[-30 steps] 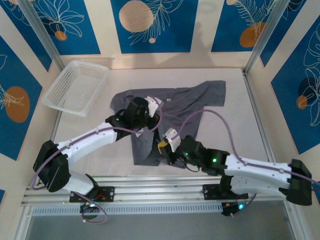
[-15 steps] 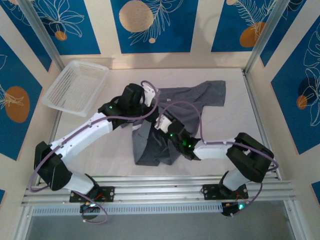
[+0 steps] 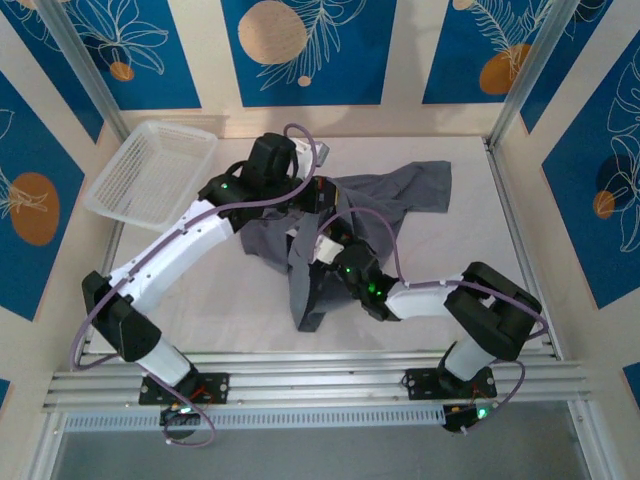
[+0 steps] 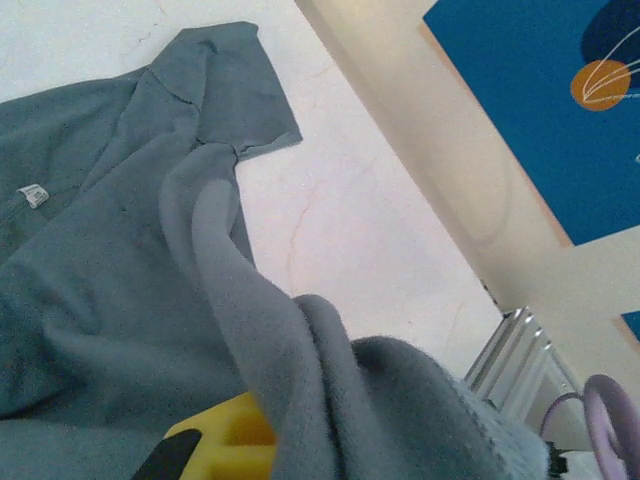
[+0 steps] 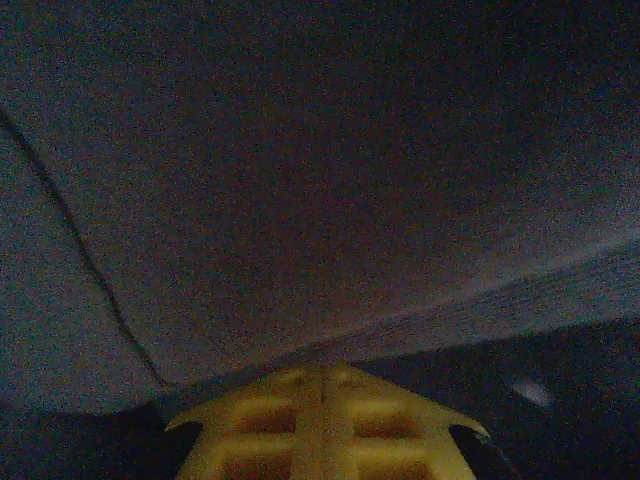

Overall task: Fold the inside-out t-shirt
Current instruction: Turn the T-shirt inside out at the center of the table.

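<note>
**Setting.** A pale worktop (image 3: 220, 300) is enclosed by cream walls set with blue panels (image 3: 305, 50) (white leaf outlines, orange discs). An aluminium rail (image 3: 320, 365) is fitted along the near edge.

**Item 1: inside-out t-shirt (image 3: 400, 195).** Slate-grey, no print, located at the centre of the worktop. One sleeve is spread flat towards the far right. The middle is bunched and held clear of the surface between the two arms, and a narrow length is hung down towards the near edge. In the left wrist view a small white label (image 4: 33, 195) is seen on the flat part.

**Item 2: left fingers (image 3: 318, 190).** They are reached out over the far side of the bunched cloth and closed tight. In the left wrist view a thick fold of the t-shirt is draped over the yellow fingertip and gripped there.

**Item 3: right fingers (image 5: 325, 395).** The yellow tips are pressed together with no gap between them. An edge of the t-shirt is pinched at them, and the cloth is hung close over the lens (the view is dark). From above they are placed just near of the left fingers, under the raised cloth.

**Item 4: white mesh basket (image 3: 150, 175).** It is set at an angle in the far left corner, apart from the t-shirt but, seen from above, close beside the left arm.
</note>
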`<state>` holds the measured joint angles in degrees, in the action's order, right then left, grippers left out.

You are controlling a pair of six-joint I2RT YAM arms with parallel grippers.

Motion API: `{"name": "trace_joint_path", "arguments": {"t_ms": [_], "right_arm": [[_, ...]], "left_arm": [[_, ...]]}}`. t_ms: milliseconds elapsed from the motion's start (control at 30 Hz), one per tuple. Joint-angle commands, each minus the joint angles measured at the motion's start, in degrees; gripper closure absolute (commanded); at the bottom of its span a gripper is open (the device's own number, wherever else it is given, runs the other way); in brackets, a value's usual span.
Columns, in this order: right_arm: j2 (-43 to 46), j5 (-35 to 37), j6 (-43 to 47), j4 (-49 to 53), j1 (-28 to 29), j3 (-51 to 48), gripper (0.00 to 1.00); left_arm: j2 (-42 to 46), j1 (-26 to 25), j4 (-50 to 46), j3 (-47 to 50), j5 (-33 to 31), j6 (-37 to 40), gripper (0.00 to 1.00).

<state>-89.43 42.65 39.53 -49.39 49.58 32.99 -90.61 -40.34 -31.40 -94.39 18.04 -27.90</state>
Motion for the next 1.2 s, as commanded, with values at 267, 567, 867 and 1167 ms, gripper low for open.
{"name": "trace_joint_path", "arguments": {"t_ms": [267,567,867,1167], "right_arm": [[1.66,-13.44,-26.02,28.42,-12.41,14.46,1.00],[7.95,-28.98,-52.65,51.38,-14.09,23.73,1.00],[2.53,-27.43,-59.91,50.27,-14.89,29.40,1.00],[-8.35,-28.40,-58.73,55.22,-11.13,30.50,1.00]], "left_arm": [[-2.22,0.22,1.44,-9.83,2.50,-6.63,1.00],[-13.93,0.09,-4.38,-28.38,-1.93,-9.13,1.00],[-16.96,-1.67,-3.82,-37.62,1.03,-11.06,1.00],[-22.11,-2.18,-7.69,-52.49,2.45,-10.99,1.00]]}}
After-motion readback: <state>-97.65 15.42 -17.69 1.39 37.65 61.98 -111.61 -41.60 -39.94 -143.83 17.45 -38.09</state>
